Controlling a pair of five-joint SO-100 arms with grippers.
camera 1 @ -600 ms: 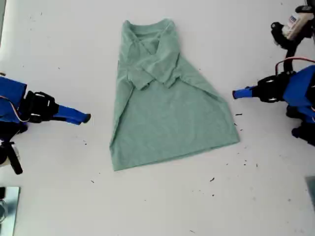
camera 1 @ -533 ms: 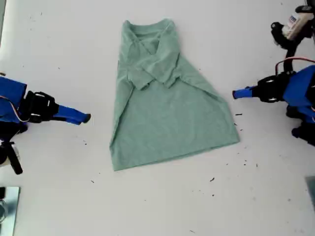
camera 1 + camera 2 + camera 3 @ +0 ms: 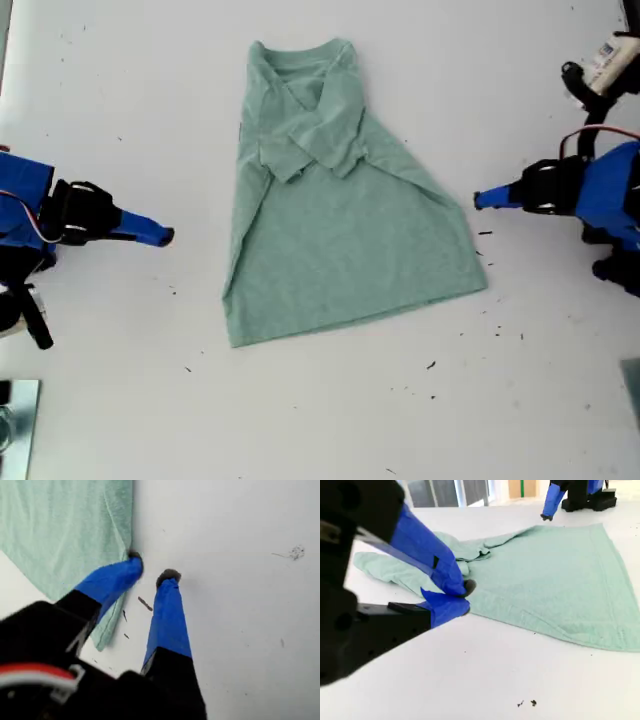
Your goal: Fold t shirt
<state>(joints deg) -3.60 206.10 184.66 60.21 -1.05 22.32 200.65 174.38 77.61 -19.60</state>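
The pale green t shirt lies flat on the white table, collar toward the exterior view's top, both sleeves folded across the chest, hem spread wide. My first gripper is the arm at the exterior view's right. It is open, low over the table, with one fingertip just short of the t shirt at its side edge. My second gripper, at the exterior view's left, is shut on nothing, a short way off the t shirt. The second wrist view also shows my first gripper across the cloth.
Dark specks dot the table near the hem. A metal piece sits at the exterior view's lower left corner. A black and white arm part stands at the exterior view's upper right.
The second gripper has drawn back slightly toward the exterior view's left. The first arm has shifted a little. The t shirt lies as before.
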